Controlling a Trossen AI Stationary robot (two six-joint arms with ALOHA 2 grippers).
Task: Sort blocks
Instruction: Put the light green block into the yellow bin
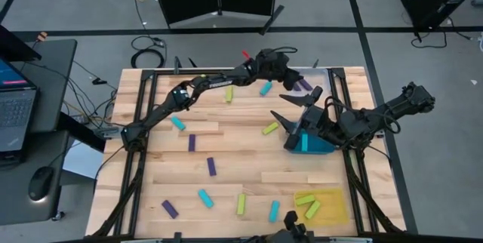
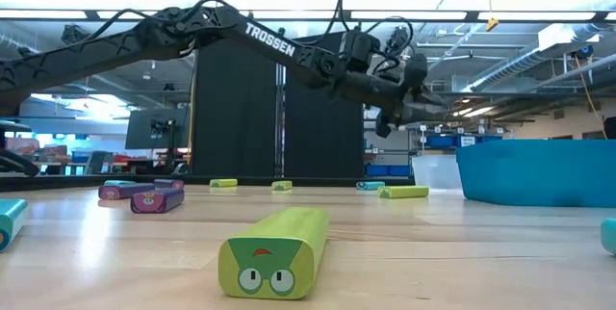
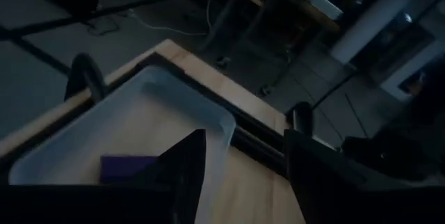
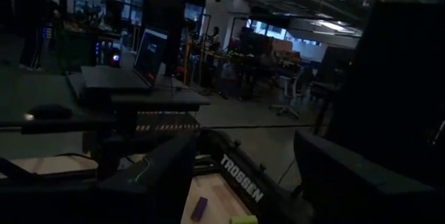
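Lying flat in clear tray (image 3: 76,147), purple block (image 3: 131,166)

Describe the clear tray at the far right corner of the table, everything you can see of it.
The clear tray is a shallow rectangular bin of translucent, plastic-looking material with rounded corners and a raised rim, sitting flat on the wooden table by its far right corner. Two dark purple blocks lie flat inside it; the high view shows purple there too. The left gripper hovers over the tray with fingers apart, holding nothing and not touching it.
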